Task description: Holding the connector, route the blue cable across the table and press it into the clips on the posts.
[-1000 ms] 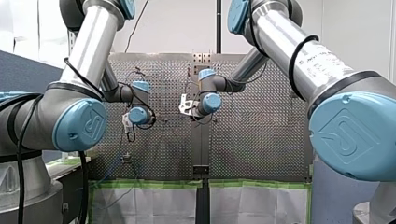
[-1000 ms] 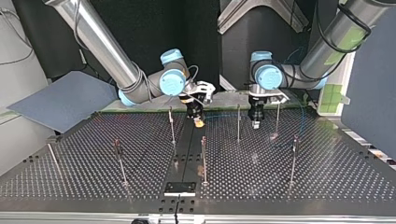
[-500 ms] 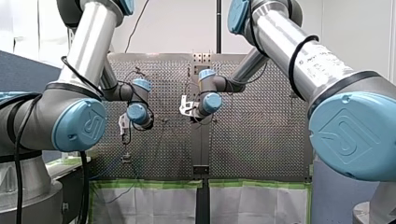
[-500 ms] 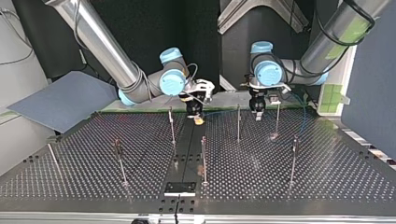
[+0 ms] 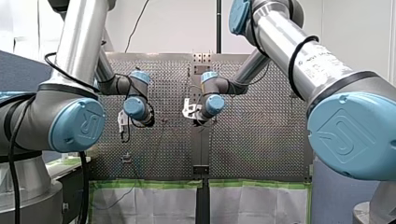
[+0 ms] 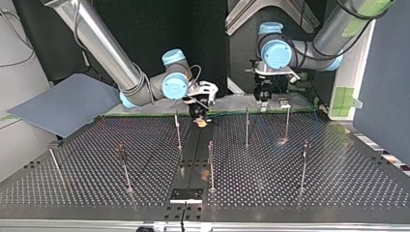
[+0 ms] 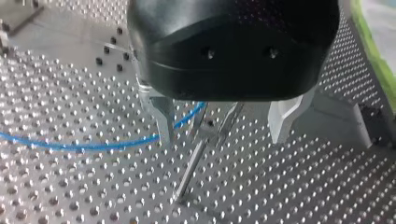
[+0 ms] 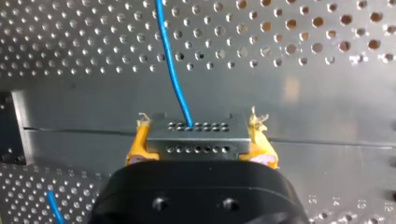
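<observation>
Connector gripped by R gripper nr table's arm-side edge; L gripper wide open; blue cable should be kept taut.

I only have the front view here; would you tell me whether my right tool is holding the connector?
Observer: Yes. The right wrist view shows the right tool shut on the grey connector, with its yellow pads on either side.
Operator: Thank you. Where does the blue cable leave it?
Observer: The blue cable comes out of the connector's front face and runs ahead over the perforated table.
Operator: And is my left tool gripping anything?
Observer: No. In the left wrist view the left tool is open and holds nothing; a post stands under the gap.
</observation>
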Controlling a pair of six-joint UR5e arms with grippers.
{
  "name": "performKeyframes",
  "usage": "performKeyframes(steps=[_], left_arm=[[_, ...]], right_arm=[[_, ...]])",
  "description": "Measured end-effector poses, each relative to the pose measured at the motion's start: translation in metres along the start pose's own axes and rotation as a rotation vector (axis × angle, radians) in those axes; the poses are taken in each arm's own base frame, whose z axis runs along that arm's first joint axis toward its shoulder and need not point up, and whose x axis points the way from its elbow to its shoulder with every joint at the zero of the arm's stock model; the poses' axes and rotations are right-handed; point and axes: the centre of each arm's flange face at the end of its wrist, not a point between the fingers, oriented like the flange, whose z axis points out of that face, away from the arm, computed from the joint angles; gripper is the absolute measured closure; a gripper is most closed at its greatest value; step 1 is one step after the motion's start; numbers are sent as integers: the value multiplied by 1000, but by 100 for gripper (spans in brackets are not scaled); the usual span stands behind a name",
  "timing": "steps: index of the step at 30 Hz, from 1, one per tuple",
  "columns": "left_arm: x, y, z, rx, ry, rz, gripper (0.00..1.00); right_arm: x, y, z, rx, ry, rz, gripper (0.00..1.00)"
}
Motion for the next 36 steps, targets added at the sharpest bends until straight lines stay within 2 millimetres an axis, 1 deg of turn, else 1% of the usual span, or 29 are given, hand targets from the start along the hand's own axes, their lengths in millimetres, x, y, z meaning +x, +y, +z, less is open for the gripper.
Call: performKeyframes(steps=[5, 9, 17, 20, 25, 27, 29, 36], left_arm=[[3, -12, -12, 28, 4, 10, 0], [4, -28, -18, 59, -19, 9, 0], [-6, -63, -18, 88, -90, -40, 0], [-2, -78, -18, 107, -80, -39, 0], [15, -103, -17, 146, -53, -23, 0], [21, -108, -15, 154, -46, -19, 0], [23, -111, -12, 157, -47, -20, 0], [12, -117, 8, 143, -64, -27, 0]], right_arm=[[1, 5, 1, -7, 1, 3, 100], [2, 8, 1, -10, -1, 4, 100], [4, 13, 1, -14, -2, 6, 100], [5, 14, 1, -12, -1, 6, 100], [11, 13, -2, -6, 1, 7, 100], [14, 13, -4, -4, 3, 7, 100], [15, 12, -5, 0, 3, 6, 100], [16, 11, -6, 9, 0, 5, 100]])
